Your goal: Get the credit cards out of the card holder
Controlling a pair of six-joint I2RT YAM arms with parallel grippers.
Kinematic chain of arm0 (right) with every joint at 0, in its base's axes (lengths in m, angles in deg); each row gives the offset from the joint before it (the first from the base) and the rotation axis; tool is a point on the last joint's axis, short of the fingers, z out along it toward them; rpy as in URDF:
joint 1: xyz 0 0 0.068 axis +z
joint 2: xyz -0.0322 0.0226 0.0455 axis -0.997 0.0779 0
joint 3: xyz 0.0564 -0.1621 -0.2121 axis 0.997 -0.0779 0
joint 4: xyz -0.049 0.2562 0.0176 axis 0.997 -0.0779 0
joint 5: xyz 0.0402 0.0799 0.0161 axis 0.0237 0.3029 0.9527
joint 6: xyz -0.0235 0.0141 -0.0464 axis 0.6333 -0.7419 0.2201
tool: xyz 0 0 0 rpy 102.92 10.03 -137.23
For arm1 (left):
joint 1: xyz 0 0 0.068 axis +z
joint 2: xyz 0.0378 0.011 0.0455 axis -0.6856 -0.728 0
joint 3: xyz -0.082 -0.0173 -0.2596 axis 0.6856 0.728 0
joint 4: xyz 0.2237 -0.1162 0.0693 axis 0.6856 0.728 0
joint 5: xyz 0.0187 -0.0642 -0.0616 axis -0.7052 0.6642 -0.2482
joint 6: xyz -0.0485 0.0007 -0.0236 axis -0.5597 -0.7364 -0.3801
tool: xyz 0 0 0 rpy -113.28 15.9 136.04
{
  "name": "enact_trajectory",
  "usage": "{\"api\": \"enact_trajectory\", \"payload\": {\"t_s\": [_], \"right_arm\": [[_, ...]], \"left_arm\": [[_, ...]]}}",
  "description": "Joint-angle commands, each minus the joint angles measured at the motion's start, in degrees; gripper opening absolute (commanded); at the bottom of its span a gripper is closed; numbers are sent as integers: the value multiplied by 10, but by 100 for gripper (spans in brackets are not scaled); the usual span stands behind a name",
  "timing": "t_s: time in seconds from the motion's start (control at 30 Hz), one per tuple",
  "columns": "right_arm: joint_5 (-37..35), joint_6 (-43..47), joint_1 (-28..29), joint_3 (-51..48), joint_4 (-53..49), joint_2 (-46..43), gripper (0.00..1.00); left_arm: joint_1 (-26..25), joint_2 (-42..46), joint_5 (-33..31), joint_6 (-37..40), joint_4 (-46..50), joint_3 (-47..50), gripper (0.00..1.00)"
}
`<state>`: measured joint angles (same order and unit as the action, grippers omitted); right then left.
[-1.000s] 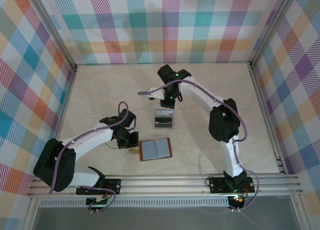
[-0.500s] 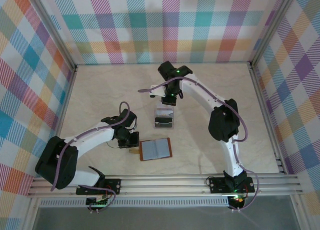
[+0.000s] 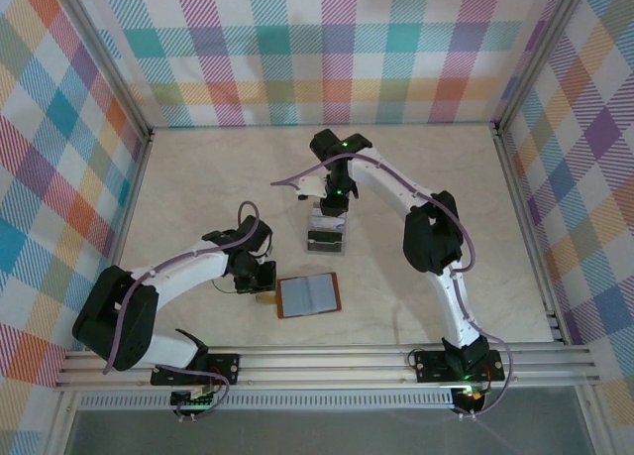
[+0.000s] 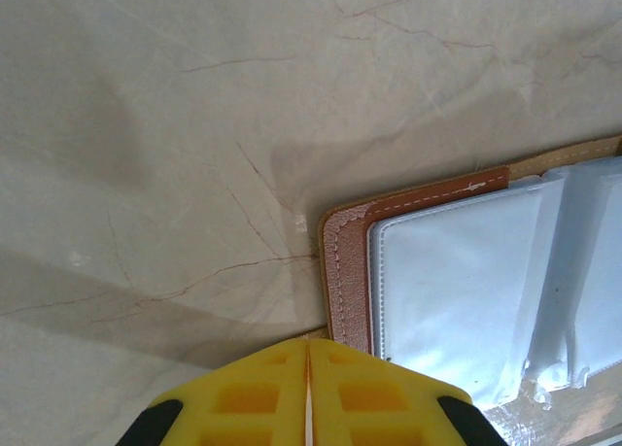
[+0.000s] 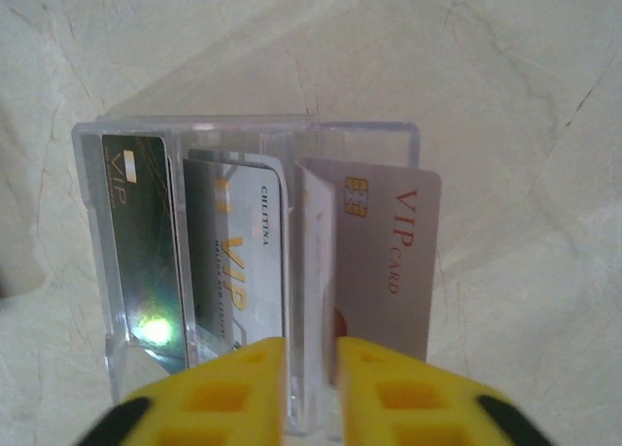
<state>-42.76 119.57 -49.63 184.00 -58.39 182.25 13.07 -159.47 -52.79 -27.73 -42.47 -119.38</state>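
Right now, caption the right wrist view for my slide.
Right pincer at a clear stand holding three VIP cards on the marbled table.

Pale, faintly veined marbled table (image 3: 198,187) carries two items: the reddish-brown card holder (image 3: 308,295) lying open and flat, clear-pocket side up, toward the near edge, and a clear plastic card rack (image 3: 325,232) standing just beyond it, not touching.

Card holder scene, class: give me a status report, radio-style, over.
Left gripper shut at open card holder corner. Right gripper straddling pale card in clear stand; grip unclear. No obstruction seen.
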Motion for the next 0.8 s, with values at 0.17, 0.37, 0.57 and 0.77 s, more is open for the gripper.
{"api": "enact_trajectory", "payload": {"t_s": [0.17, 0.37, 0.57, 0.77], "right_arm": [[-31, -13, -3, -6, 71, -34, 29], [-31, -37, -4, -44, 119, -78, 29], [-36, -93, -5, -127, 194, -148, 37], [-77, -183, -19, -259, 294, -245, 47]], "left_arm": [[3, -10, 6, 7, -6, -11, 10], [3, -8, 0, 11, -6, -26, 10], [3, -10, -20, 14, -2, -52, 12], [7, -5, -21, 18, -26, -77, 30]]}}
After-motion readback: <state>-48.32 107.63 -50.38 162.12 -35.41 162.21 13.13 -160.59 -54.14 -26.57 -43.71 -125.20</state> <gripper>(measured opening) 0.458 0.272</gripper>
